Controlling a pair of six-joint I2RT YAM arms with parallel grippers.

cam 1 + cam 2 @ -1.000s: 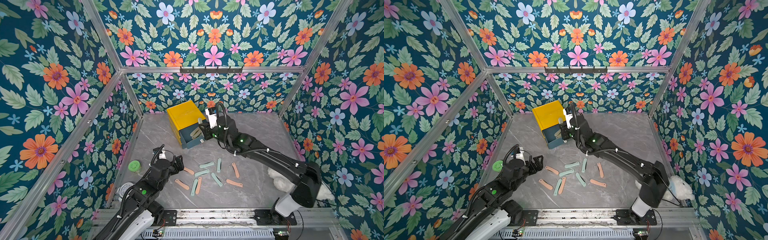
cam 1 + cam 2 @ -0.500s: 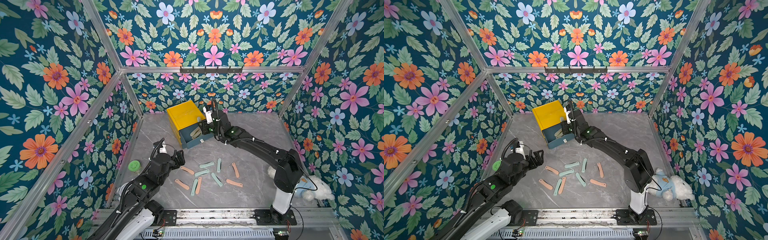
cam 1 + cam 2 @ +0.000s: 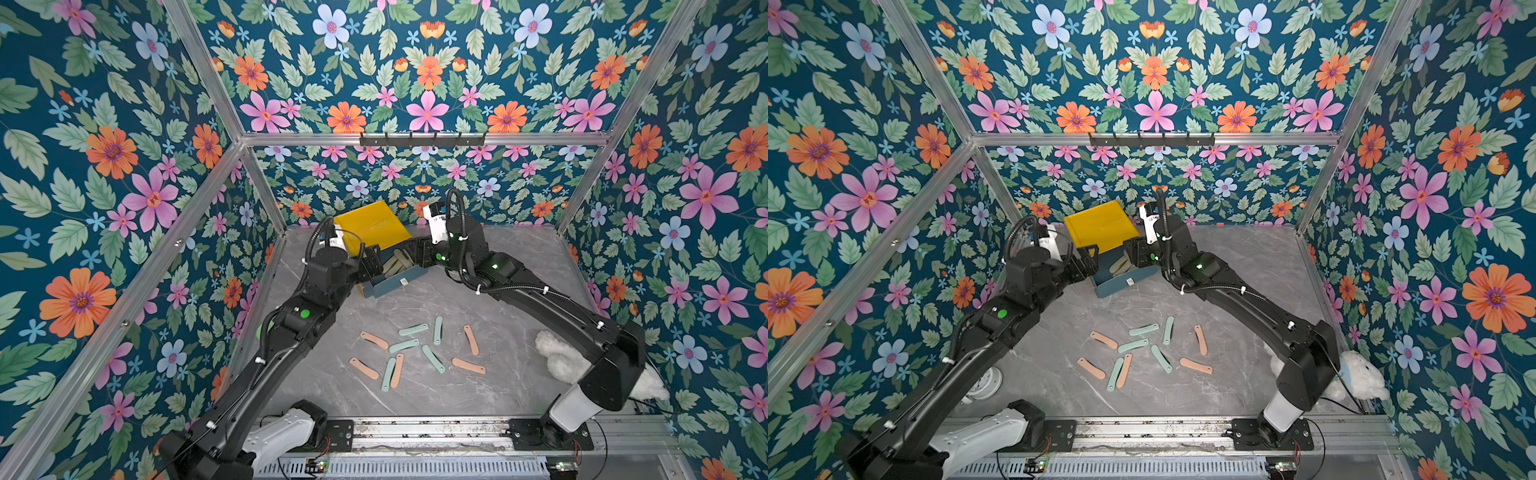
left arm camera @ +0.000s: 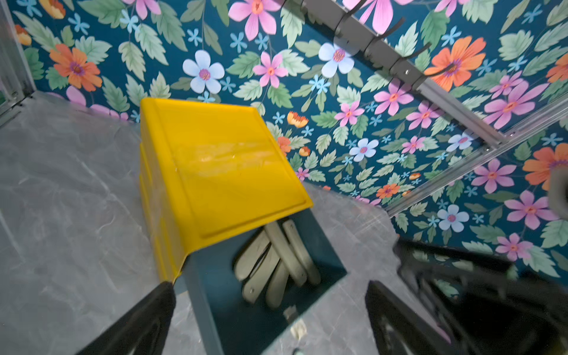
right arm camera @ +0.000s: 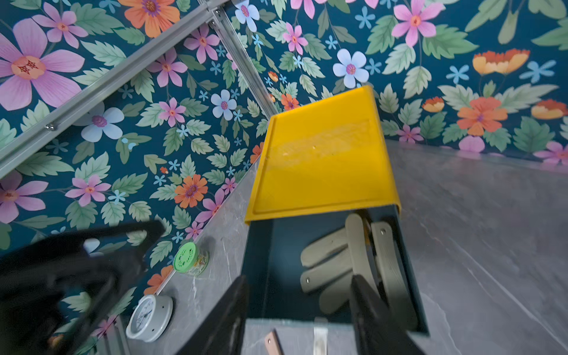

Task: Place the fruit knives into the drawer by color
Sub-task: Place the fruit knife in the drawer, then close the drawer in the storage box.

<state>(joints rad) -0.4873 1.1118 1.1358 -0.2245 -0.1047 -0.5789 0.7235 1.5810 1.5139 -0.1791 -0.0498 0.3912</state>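
The drawer cabinet (image 3: 371, 227) (image 3: 1100, 224) has a yellow top, and its dark teal drawer (image 3: 397, 281) (image 3: 1128, 283) is pulled out at the back of the table. Several olive fruit knives (image 4: 276, 261) (image 5: 338, 264) lie inside it. Pink and mint fruit knives (image 3: 404, 345) (image 3: 1133, 345) are scattered mid-table. My left gripper (image 3: 372, 258) (image 4: 270, 316) is wide open at the drawer's left side and holds nothing. My right gripper (image 3: 409, 253) (image 5: 301, 316) hangs open over the drawer's front, its fingers apart and empty.
A white plush toy (image 3: 559, 357) (image 3: 1362, 378) lies behind the right arm's base. A green-lidded jar (image 5: 190, 259) and a round white clock (image 5: 149, 313) stand by the left wall. A hook rail (image 3: 422, 139) runs along the back wall.
My left arm has swung from the table's front left up to the cabinet's left side. The right gripper has stayed at the drawer and its jaws have spread apart.
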